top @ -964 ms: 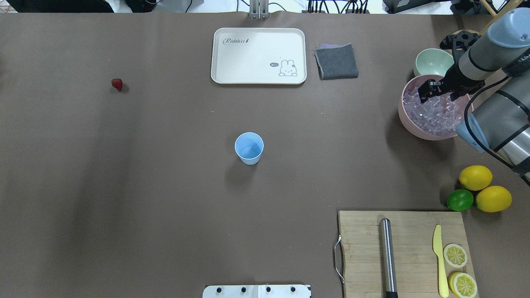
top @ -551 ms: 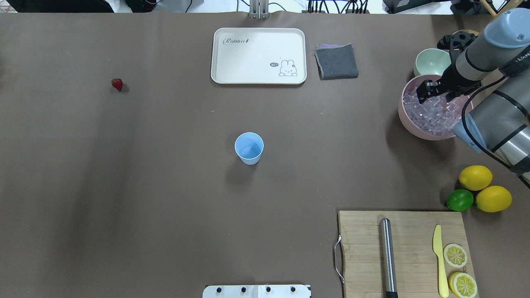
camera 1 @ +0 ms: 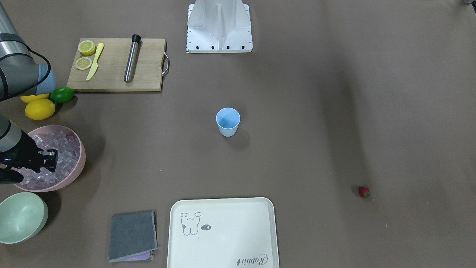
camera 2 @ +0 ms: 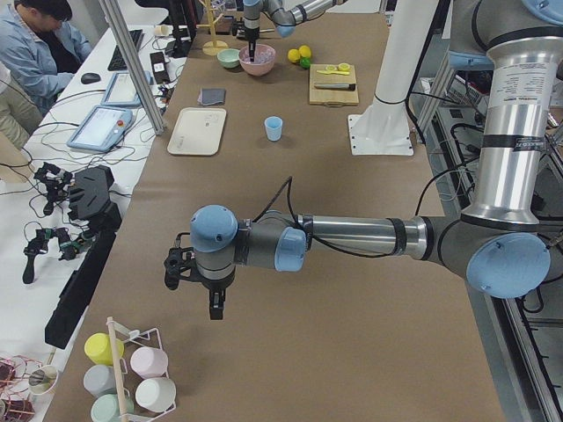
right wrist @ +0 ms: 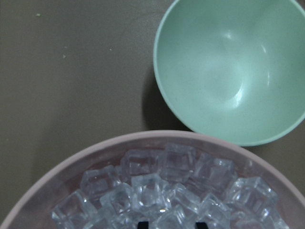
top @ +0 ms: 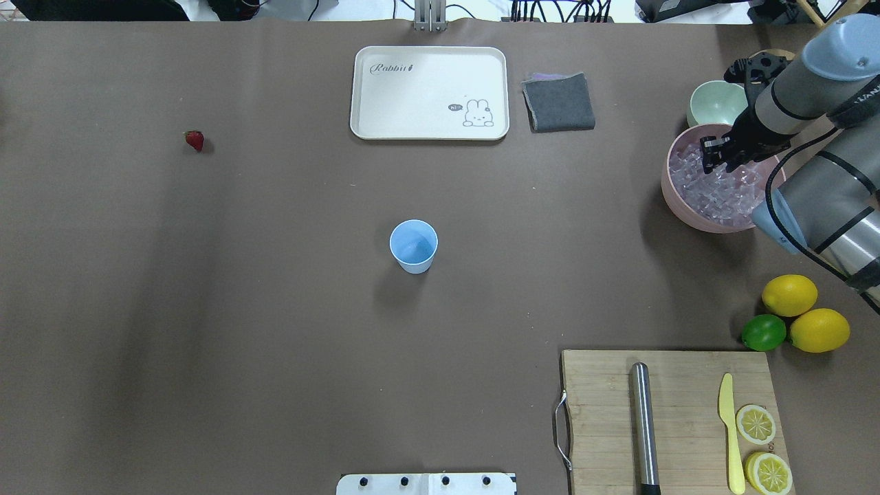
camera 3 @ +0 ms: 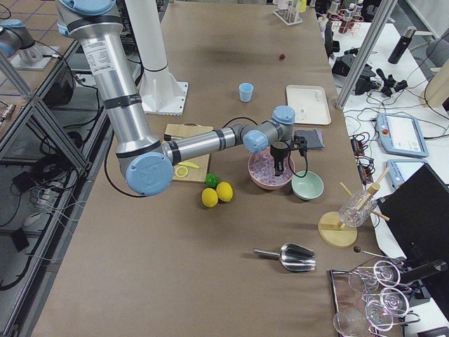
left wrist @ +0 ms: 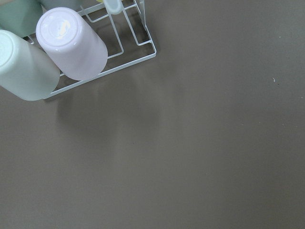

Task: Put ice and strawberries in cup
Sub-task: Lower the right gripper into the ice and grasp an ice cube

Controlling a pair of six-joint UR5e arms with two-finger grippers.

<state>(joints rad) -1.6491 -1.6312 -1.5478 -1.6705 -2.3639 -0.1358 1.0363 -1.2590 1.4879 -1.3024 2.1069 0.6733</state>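
Dipping into the ice (top: 718, 196) heaped in the pink bowl (top: 665, 185), the right gripper (top: 715, 152) has its fingertips (right wrist: 143, 225) a narrow gap apart, with cubes between them. Seen from overhead, the green bowl (top: 715, 103) sits at the pink bowl's 12 o'clock. The cup (top: 413, 246) stands upright at its 9 o'clock, well apart. The strawberry (top: 194, 140) lies at the cup's 10 o'clock. The left gripper (camera 2: 215, 303) hangs over the table (camera 2: 352, 352); its spread I cannot tell.
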